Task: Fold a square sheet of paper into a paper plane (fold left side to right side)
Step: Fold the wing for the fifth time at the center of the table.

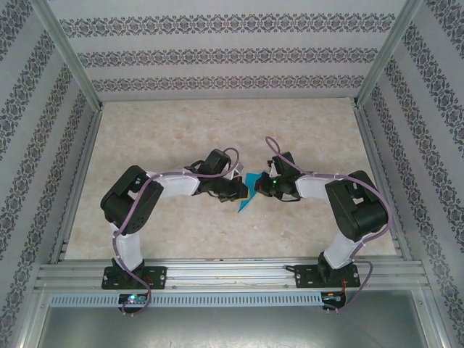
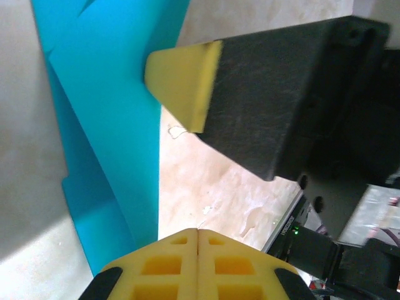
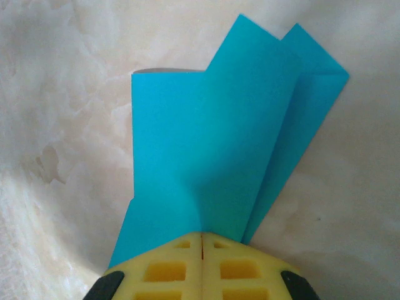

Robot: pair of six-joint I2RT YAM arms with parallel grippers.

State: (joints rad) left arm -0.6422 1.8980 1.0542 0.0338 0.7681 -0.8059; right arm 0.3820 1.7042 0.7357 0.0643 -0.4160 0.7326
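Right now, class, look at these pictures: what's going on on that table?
Two robot arms meet mid-table over a teal paper, folded into a narrow layered shape with a notched end. The right hand is shut, with its tips on one end of the paper. The left hand is also shut and sits at the paper's edge; whether it pinches the sheet is unclear.
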